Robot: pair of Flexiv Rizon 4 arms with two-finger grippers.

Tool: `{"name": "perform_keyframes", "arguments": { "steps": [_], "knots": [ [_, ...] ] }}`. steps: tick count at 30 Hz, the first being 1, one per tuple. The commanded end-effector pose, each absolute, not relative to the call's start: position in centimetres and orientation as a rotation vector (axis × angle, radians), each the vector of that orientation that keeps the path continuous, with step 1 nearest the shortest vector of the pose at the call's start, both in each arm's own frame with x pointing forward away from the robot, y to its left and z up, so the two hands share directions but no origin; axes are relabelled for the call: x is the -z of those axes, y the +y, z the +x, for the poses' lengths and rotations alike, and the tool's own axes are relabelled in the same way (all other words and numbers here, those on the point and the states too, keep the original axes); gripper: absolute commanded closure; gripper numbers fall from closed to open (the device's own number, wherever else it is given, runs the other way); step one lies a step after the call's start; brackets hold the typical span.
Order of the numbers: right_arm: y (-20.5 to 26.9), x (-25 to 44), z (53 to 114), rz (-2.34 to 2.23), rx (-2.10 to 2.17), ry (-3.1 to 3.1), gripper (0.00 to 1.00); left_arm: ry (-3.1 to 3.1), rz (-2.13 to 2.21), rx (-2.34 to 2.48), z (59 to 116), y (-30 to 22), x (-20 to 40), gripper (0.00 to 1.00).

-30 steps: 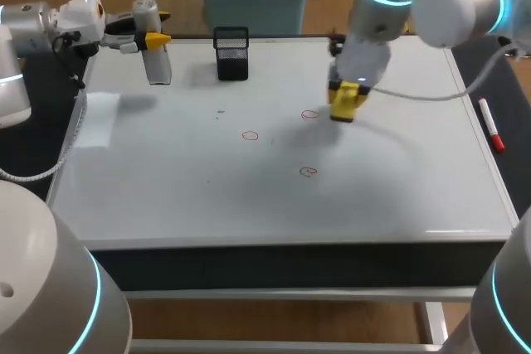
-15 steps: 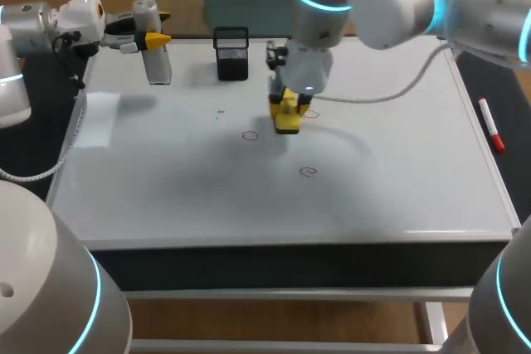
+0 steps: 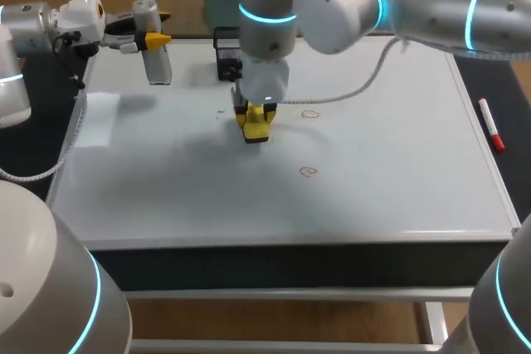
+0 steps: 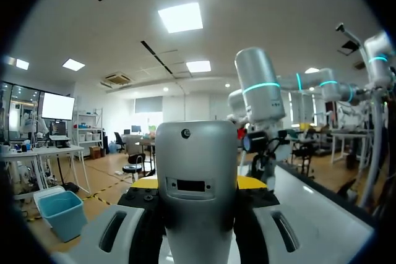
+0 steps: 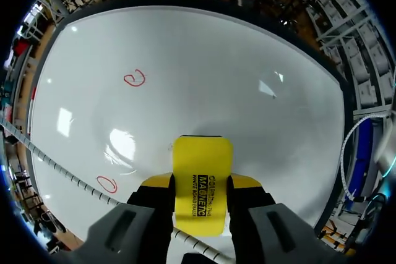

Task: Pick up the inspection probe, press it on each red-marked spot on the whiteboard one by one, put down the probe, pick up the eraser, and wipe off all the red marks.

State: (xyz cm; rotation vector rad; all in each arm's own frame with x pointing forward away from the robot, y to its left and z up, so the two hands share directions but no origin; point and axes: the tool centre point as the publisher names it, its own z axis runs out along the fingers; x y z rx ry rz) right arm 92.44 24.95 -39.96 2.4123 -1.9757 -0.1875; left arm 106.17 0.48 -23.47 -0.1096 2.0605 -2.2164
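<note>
Sweeping leftward across the whiteboard (image 3: 398, 172) over the last second, the right claw (image 3: 253, 118) now covers the spot where the leftmost red mark was, its fingers clamped on the yellow eraser (image 5: 202, 183). Two red marks show: one (image 3: 309, 113) just right of the eraser, one (image 3: 309, 172) nearer the front. Near the tabletop's far left corner, the left claw (image 3: 148, 40) grips the grey probe (image 4: 195, 177).

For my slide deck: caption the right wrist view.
Right gripper holds the yellow eraser over the whiteboard, with two red marks in sight.
</note>
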Motion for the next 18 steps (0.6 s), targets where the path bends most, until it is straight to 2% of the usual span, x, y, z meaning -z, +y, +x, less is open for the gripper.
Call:
{"name": "perform_keyframes", "arguments": {
  "steps": [1, 18],
  "knots": [
    [25.6, 40.4, 92.2, 2.398, 0.138, -1.945, 1.0, 2.063, -0.106, 2.218, 106.3, 0.5, 23.4, 1.0],
    [26.4, 41.7, 91.2, 2.42, 0.132, -1.928, 1.0, 2.063, -0.106, 2.218, 106.3, 0.5, 23.4, 1.0]
  ]
}}
